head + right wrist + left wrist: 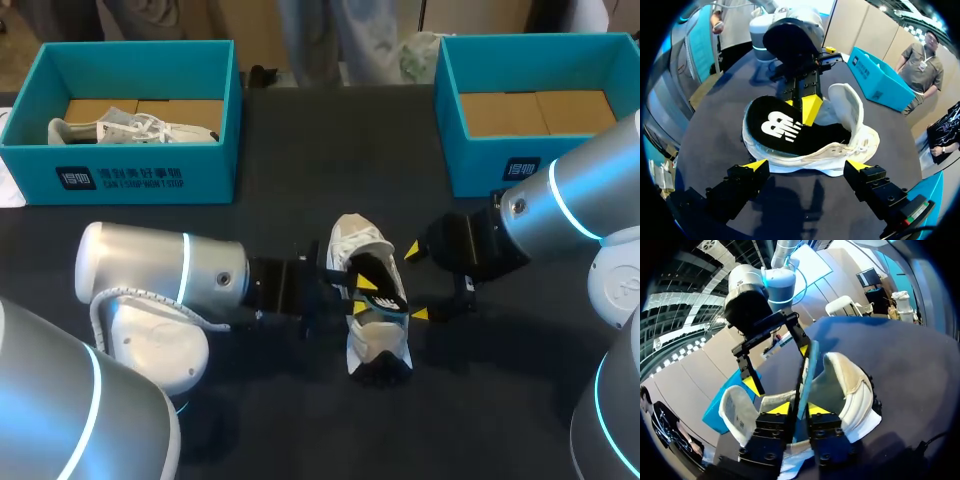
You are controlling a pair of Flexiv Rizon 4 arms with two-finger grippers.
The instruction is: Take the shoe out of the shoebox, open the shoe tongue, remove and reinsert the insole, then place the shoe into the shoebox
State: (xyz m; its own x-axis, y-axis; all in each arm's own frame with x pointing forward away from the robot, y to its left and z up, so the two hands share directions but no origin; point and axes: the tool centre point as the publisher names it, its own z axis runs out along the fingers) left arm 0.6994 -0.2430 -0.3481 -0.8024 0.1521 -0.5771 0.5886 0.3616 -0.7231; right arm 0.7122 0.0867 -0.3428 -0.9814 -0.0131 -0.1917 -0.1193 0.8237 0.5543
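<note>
White shoe (370,335) lies on its side mid-table, outside the teal shoebox (130,170). Left gripper (795,408) is clenched on the edge of the black insole (785,130), which bears a white logo. Right gripper (807,165) is released, fingers spread either side of the shoe. The shoebox front carries white print.

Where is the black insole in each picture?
Head view: the insole at the white shoe's opening, mid-table.
Left wrist view: insole edge-on, between the left gripper's fingers.
Right wrist view: insole broad and black, ahead of the right gripper.
Shared landmark: the white shoe.
</note>
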